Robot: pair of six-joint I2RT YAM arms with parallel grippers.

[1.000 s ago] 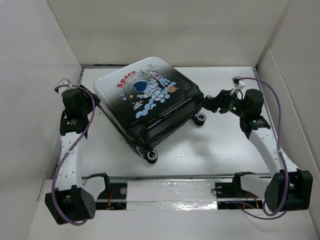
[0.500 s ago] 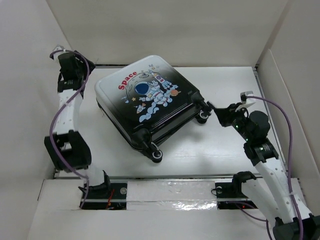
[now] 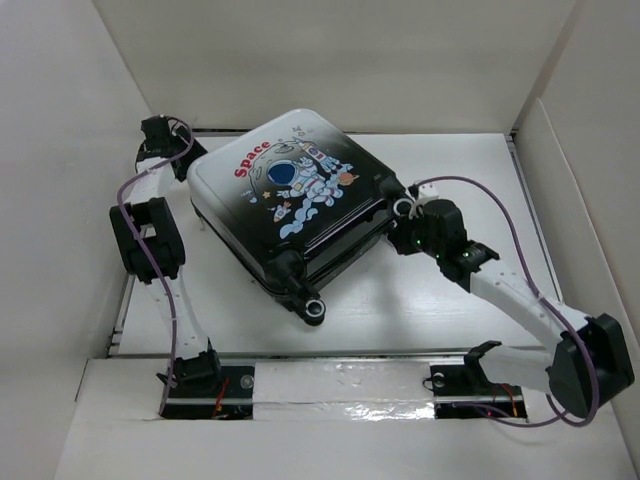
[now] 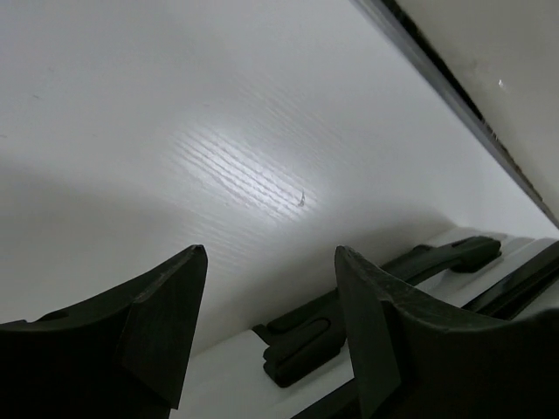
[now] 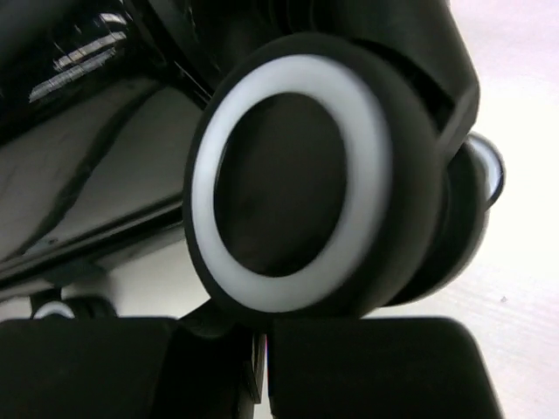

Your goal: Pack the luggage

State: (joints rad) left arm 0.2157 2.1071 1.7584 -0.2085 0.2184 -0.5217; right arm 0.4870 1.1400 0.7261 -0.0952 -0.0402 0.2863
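A: Since a second ago the luggage (image 3: 295,205) has stayed in about the same place. The right gripper (image 5: 262,332) has come in from mid-right and its fingers have drawn together. The left arm has swung up along the left side.

B: Luggage position now?

A: Lying flat and closed, astronaut print up, set diagonally in the upper middle of the top view. Its white corner points at the back wall (image 3: 330,60), and its black end with the wheels faces lower right.

B: Right side?

A: Fingers pressed together, only a thin slit between them, nothing clamped. They sit just under the right-corner caster (image 5: 288,183), which fills the wrist view. Cannot tell whether they touch it.

B: Left?

A: The left gripper (image 4: 271,257) is at the luggage's upper-left corner, fingers apart, nothing between them but bare white surface. A black handle-like part shows beyond; cannot tell what it belongs to.

B: Room to move?

A: Tight at the upper left, between the luggage and the left wall (image 3: 60,200). Open table (image 3: 470,180) lies to the right, and more runs below the front caster (image 3: 315,310) down to the rail (image 3: 340,385).

B: Surface?

A: White, faint wood grain, glare patch. Plain pale panels stand on three sides.
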